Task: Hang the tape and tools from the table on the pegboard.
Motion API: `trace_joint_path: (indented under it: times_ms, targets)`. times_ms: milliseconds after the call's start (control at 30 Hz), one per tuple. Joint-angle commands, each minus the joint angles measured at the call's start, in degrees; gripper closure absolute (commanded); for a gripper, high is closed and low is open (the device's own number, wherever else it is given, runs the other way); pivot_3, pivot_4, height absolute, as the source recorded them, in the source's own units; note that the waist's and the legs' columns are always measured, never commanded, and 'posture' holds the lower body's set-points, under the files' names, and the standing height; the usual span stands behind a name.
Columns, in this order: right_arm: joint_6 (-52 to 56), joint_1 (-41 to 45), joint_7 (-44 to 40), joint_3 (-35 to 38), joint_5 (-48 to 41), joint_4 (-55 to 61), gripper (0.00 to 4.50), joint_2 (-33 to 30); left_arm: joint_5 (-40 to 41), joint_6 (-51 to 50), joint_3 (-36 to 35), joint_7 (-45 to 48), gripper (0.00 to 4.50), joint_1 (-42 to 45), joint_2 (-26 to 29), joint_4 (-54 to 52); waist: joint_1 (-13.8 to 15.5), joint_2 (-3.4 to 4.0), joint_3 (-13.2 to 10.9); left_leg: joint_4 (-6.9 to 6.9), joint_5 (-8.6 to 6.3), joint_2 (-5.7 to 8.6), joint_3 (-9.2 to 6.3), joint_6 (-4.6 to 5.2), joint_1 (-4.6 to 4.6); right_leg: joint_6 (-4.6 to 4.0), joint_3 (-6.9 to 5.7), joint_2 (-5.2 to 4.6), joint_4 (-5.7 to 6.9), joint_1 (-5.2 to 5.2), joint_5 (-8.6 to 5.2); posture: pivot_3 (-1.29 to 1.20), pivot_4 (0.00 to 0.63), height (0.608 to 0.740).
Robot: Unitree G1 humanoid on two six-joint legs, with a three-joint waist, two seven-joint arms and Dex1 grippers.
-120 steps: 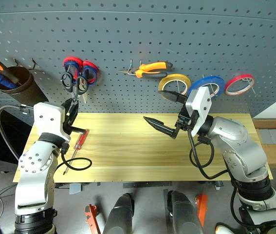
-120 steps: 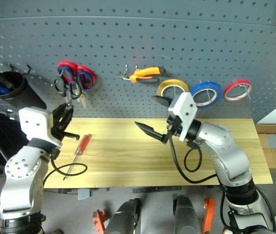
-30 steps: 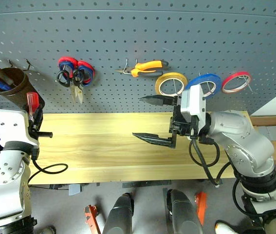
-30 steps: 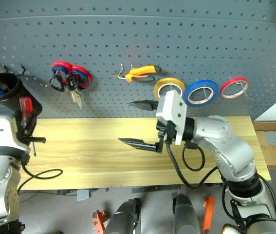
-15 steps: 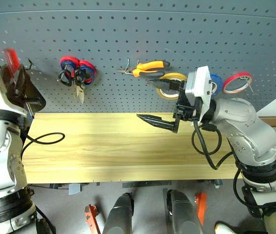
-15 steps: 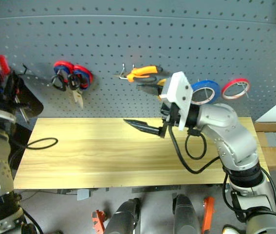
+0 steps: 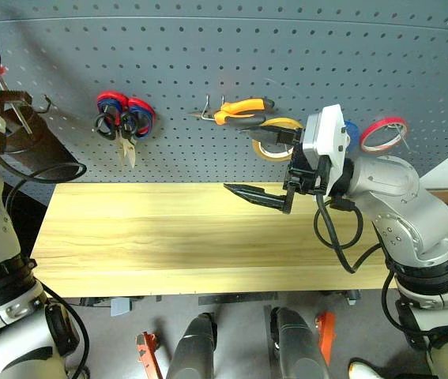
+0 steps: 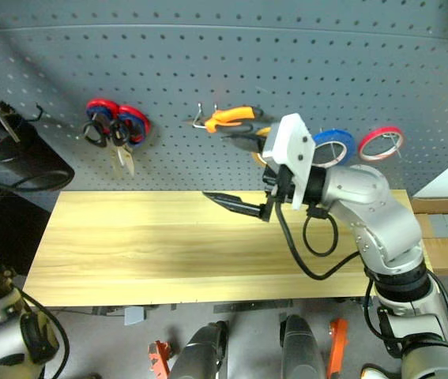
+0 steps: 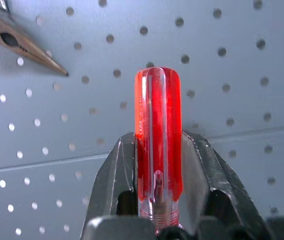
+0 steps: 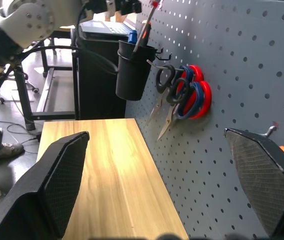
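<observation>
Screwdriver (image 9: 158, 145) with red handle clamped in left gripper (image 9: 158, 165) before the pegboard (image 7: 287, 63) at far left, right gripper (image 7: 259, 167) spread wide and empty over the counter (image 7: 168, 237) (pliers (image 7: 239, 110), black scissors (image 7: 117, 130), blue tape (image 8: 333, 146) hanging).

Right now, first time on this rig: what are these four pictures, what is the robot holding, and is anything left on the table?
Two pictures look down from the robot's head; the other two look along each gripper's fingers. The left gripper is shut on the red-handled screwdriver, raised in front of the pegboard. The right gripper is open, holding nothing, above the table. On the pegboard hang the black-handled scissors, pliers, the blue tape, yellow and red rings, and a black cup. I see no tools on the tabletop.
</observation>
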State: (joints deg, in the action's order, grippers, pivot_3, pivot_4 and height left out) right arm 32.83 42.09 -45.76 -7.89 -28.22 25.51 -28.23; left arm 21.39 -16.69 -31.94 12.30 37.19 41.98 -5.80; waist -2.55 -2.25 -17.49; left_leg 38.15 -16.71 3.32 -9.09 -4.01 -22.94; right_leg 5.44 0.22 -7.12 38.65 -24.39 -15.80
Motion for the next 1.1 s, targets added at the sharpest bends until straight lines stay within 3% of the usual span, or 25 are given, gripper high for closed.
trace_joint_path:
  times_ms: [33, 367, 800, 1100]
  targets:
    - [-1.52, 1.24, -0.23, 1.97, -0.54, 0.85, 0.0, -0.13, -0.39, 3.61, -2.57, 0.68, 3.67, 4.03, 4.3, 2.11, -0.17, -0.02, 0.02, 0.0, 0.0, 0.0, -0.01, 0.0, 0.0, 0.0, -0.01, 0.0, 0.01, 0.0, 0.0, 0.02, 0.228, 0.74]
    - [-1.72, 1.41, 0.09, 1.65, 0.06, 0.64, 0.0, 0.06, -1.19, 9.84, -1.0, 1.34, 3.67, 8.37, 5.8, 10.24, -1.14, -0.02, 0.12, 0.03, 0.03, -0.01, -0.02, -0.06, 0.03, -0.03, -0.1, -0.01, 0.18, -0.03, 0.02, 0.0, 0.223, 0.74]
    - [-1.67, 0.68, 0.05, 1.43, -0.08, 1.28, 0.0, -0.36, 1.92, 5.92, 3.68, 3.66, 3.67, 4.04, 1.61, 2.45, -1.1, -0.05, 0.2, 0.25, 0.05, 0.0, -0.06, -0.09, -0.03, -0.05, -0.15, -0.02, 0.28, -0.05, 0.03, 0.0, 0.223, 0.74]
    - [-1.88, 0.7, -0.13, 1.68, -0.14, 1.05, 0.0, -0.48, 1.43, 5.44, -0.55, -1.15, 3.67, 8.58, 3.82, 3.82, -1.09, -0.06, 0.22, 0.46, 0.05, 0.0, -0.11, -0.09, -0.09, -0.05, -0.22, -0.02, 0.32, -0.03, 0.03, 0.0, 0.221, 0.74]
